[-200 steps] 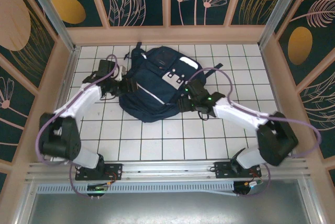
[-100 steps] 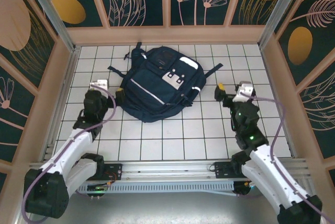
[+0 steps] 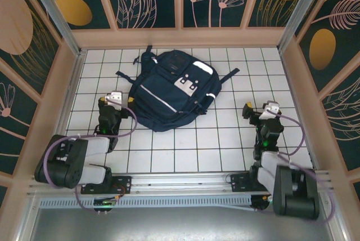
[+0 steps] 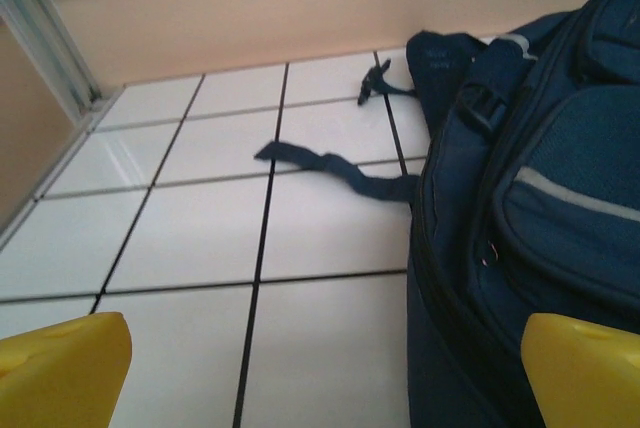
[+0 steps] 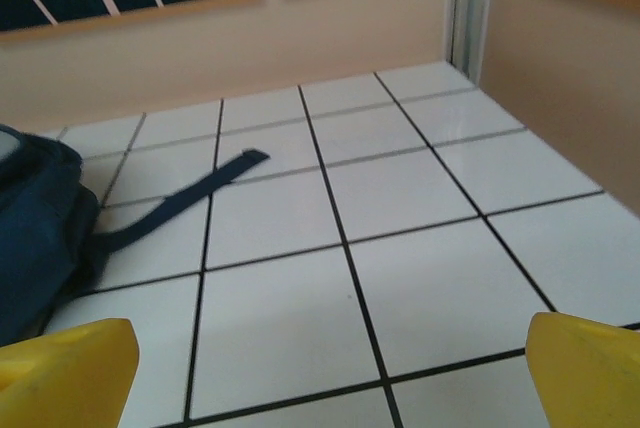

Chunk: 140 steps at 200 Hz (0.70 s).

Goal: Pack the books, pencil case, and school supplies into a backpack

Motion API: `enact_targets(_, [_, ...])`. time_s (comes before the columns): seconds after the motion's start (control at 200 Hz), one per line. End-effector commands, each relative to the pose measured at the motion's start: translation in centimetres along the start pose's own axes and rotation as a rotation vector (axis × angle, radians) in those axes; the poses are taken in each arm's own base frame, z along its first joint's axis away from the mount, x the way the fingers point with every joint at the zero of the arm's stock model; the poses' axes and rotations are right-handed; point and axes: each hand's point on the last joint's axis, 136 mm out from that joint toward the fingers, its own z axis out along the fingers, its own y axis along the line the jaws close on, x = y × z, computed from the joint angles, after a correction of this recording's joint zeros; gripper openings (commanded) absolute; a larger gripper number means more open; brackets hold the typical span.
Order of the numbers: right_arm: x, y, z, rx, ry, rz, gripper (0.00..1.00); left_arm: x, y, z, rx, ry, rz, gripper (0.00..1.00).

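Observation:
The navy-blue backpack point(image 3: 171, 92) lies flat in the far middle of the white tiled table, closed, with its straps spread out. My left gripper point(image 3: 115, 101) sits low just off the pack's left edge, open and holding nothing. In the left wrist view the backpack point(image 4: 540, 198) fills the right side, beyond my open left gripper point(image 4: 325, 373). My right gripper point(image 3: 263, 106) is open and empty over bare tiles, well right of the pack. The right wrist view shows the backpack point(image 5: 35, 228) at far left, ahead of my right gripper point(image 5: 328, 368). The books, pencil case and school supplies are out of view.
A loose dark strap point(image 4: 330, 166) trails left of the pack and another strap point(image 5: 190, 193) trails right. Peach walls point(image 3: 180, 37) enclose the table on three sides. A metal rail point(image 3: 180, 182) carries both arm bases at the near edge.
Both arms have drawn back from the backpack's sides toward the near edge and folded low. Both grippers have opened wide and let go of the pack.

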Motion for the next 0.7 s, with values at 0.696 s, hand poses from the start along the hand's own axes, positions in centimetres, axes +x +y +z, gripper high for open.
enact_targets(0.696, [-1.7,2.1,6.2,-0.006,-0.073,0.004,0.99,-2.0,3.6,1.3,0.038,-0.145,-0.157,0.99])
